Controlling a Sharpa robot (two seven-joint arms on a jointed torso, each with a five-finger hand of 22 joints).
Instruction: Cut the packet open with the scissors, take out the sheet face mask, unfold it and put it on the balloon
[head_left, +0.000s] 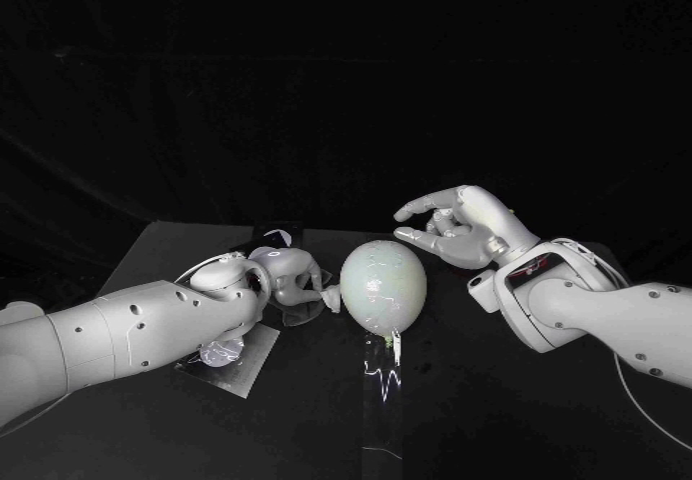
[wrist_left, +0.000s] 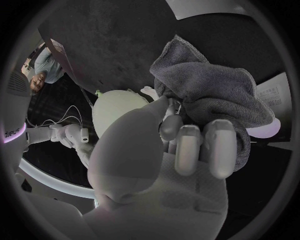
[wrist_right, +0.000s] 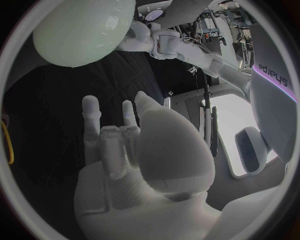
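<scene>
The pale green egg-shaped balloon (head_left: 382, 285) stood mid-table between the hands. The left hand (head_left: 286, 272) sat just beside it, fingers curled; whether on the sheet face mask, I couldn't tell. The right hand (head_left: 459, 230) hovered partly closed, empty. Likely the draping step: next, the sheet needed spreading over the balloon.

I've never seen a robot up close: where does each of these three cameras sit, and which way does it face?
Head view: on the robot's head, looking down at the black table; its left arm and right arm reach in.
Left wrist view: behind the left hand, facing the balloon.
Right wrist view: behind the right hand, facing the balloon from its other side.
Shared: all three show the balloon.
</scene>
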